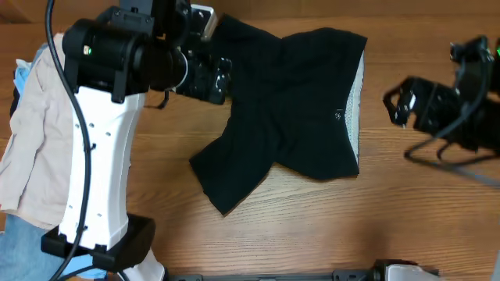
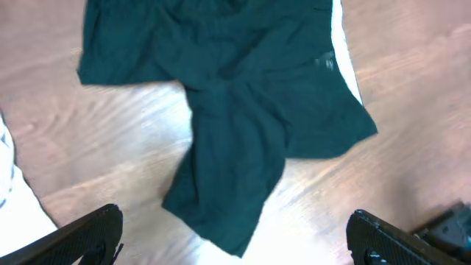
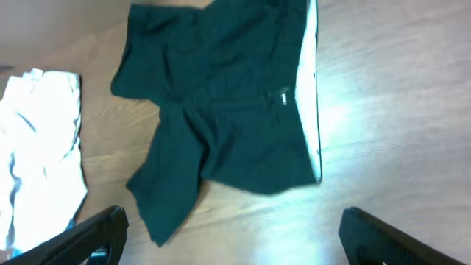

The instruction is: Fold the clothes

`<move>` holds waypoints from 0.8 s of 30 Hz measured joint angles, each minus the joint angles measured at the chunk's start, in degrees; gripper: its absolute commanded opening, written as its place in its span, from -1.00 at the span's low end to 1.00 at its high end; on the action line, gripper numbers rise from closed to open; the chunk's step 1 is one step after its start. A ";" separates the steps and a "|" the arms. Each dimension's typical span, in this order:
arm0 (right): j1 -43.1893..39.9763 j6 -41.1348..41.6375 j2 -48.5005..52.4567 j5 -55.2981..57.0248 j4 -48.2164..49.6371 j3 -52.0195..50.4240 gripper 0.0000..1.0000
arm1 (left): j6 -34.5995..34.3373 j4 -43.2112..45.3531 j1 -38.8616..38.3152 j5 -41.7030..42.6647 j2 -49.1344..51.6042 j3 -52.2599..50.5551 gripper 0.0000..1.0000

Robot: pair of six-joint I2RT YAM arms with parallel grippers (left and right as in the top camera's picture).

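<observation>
The black shorts [image 1: 289, 109] lie spread out and rumpled on the wooden table, with the pale waistband lining [image 1: 357, 101] to the right and one leg stretching to the front left. My left gripper [image 1: 215, 78] hovers above the shorts' left edge, open and empty. In the left wrist view its fingers [image 2: 235, 224] are wide apart, well above the shorts [image 2: 243, 110]. My right gripper [image 1: 398, 101] is open and empty, right of the waistband and clear of the cloth. Its fingers [image 3: 232, 224] frame bare table below the shorts [image 3: 221, 103].
Beige shorts [image 1: 39, 148] lie at the table's left edge under the left arm and also show in the right wrist view [image 3: 40, 147]. Light blue garments [image 1: 23, 242] lie beneath them. The left arm's white base [image 1: 98, 226] stands at the front left.
</observation>
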 measured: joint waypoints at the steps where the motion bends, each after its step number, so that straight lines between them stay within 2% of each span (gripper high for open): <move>1: 0.02 0.61 -2.75 0.00 -0.55 -3.17 0.92 | -0.63 0.59 -0.70 -0.63 -1.77 -3.21 1.00; 3: 0.02 1.22 -8.52 0.33 0.98 -14.97 0.93 | -2.75 0.24 -1.38 -2.12 -5.46 -12.81 1.00; 5: 0.02 1.66 -10.49 0.33 7.58 -24.94 0.93 | -3.80 2.62 -1.38 -3.06 -6.60 -22.43 1.00; 8: 0.02 2.16 -6.56 -1.03 21.88 -42.93 0.93 | -4.63 16.09 -1.31 -4.00 -5.92 -40.63 1.00; 9: 0.02 2.12 -5.53 -1.49 24.52 -45.72 0.93 | -4.66 18.84 -1.03 -4.09 -5.60 -44.94 1.00; 11: 0.02 1.90 -3.43 -2.45 27.74 -48.39 0.93 | -4.63 25.49 1.31 -4.09 -5.60 -55.19 0.87; 12: 0.02 1.51 -2.73 -2.69 28.61 -48.52 0.93 | -4.66 28.76 3.06 -3.89 -5.46 -59.95 0.64; 13: 0.02 1.09 -2.08 -2.89 29.14 -48.54 0.93 | -4.68 32.70 6.32 -3.21 -5.03 -65.88 0.55; 17: 0.02 -0.04 -1.90 -3.19 31.12 -48.59 0.93 | -4.98 45.53 11.82 1.53 -4.83 -76.76 0.28; 19: 0.02 -0.28 -1.90 -3.37 31.69 -48.59 0.93 | -5.03 50.51 11.78 3.02 -4.81 -81.09 0.22; 21: 0.02 -0.48 -1.90 -3.37 31.80 -48.59 0.93 | -5.05 54.23 11.78 3.69 -4.63 -83.47 0.08; 22: 0.02 -0.48 -1.90 -3.39 31.76 -48.59 0.93 | -5.05 56.24 11.78 3.96 -4.11 -83.91 -0.28; 23: 0.02 -0.50 -1.90 -3.39 31.78 -48.59 0.93 | -5.05 57.64 11.78 4.42 -3.19 -83.91 -0.55; 24: 0.02 -0.48 -1.90 -3.39 31.78 -48.59 0.93 | -5.18 58.99 11.78 4.55 -2.93 -83.97 -0.72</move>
